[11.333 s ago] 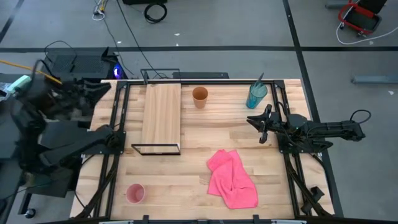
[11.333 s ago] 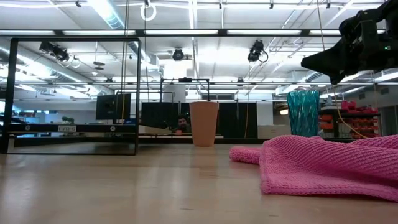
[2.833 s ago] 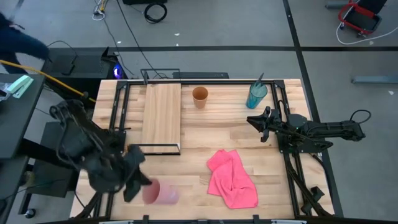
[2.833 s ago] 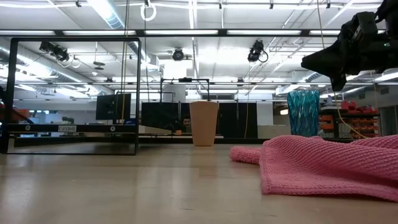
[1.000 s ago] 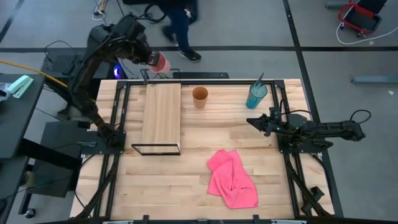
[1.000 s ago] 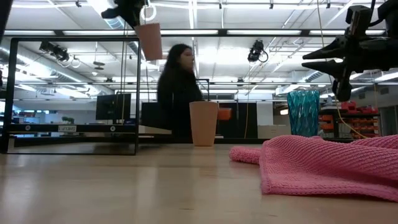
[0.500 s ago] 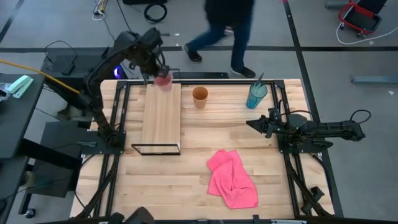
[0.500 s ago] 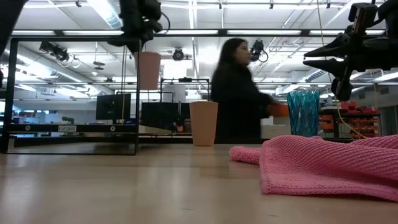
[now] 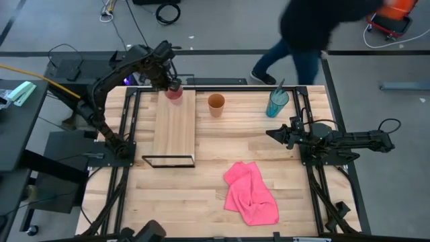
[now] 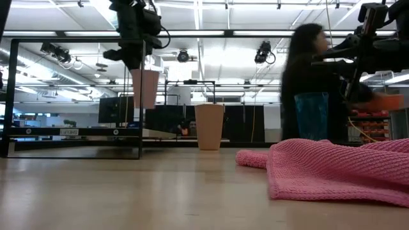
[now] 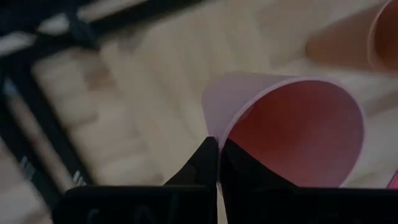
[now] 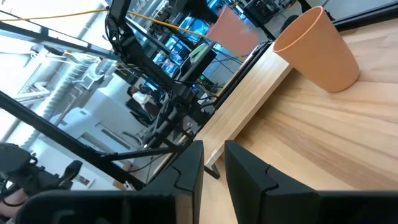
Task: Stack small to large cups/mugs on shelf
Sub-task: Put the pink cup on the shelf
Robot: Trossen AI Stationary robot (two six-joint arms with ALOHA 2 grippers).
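Low view: left gripper (image 10: 135, 62) holds pink cup (image 10: 145, 88) upright, mouth up.

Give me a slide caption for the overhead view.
Left gripper lowers the small pink cup over the shelf's far end.

small cup (image 9: 175, 90): pink, red inside | medium cup (image 9: 216, 103): orange | tumbler (image 9: 276, 103): translucent teal | shelf (image 9: 175, 128): light-wood plank, thin black frame | cloth (image 9: 251, 193): pink, knitted texture | tabletop (image 9: 228, 144): pale wooden slats | arms: dark | person (image 10: 311, 83): dark clothing
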